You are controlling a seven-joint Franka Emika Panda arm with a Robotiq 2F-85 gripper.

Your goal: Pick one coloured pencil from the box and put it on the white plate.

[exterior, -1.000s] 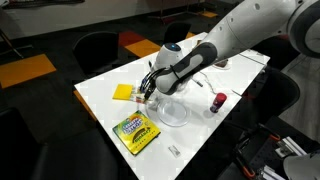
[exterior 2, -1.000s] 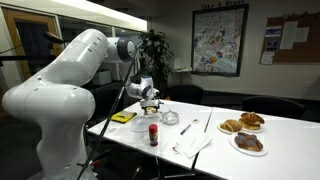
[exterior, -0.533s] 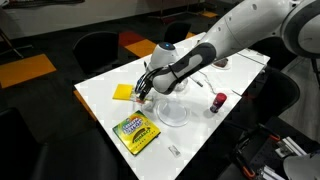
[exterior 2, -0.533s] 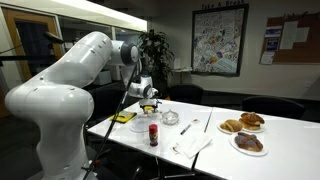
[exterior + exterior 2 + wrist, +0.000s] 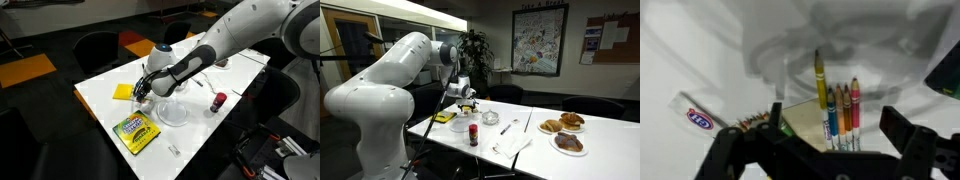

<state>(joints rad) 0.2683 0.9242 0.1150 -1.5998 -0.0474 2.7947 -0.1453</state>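
The small yellow box (image 5: 123,93) lies near a far edge of the white table; it also shows in an exterior view (image 5: 443,117). In the wrist view several pencils (image 5: 821,80) poke out of its end (image 5: 798,118): yellow longest, then blue, orange and pink. My gripper (image 5: 141,92) hovers at that end, open, with a finger (image 5: 902,135) on each side of the pencils (image 5: 830,140), touching none. The round white plate (image 5: 172,113) lies just beside it on the table and fills the top of the wrist view (image 5: 855,40).
A larger yellow-green printed box (image 5: 135,131) lies by the near edge. A red bottle (image 5: 218,102) stands past the plate. A glass bowl (image 5: 490,117), a napkin (image 5: 512,143) and plates of brown food (image 5: 567,142) lie farther along. A small labelled packet (image 5: 697,118) lies beside the box.
My gripper has shifted slightly toward the yellow box's pencil end. Nothing on the table has moved.
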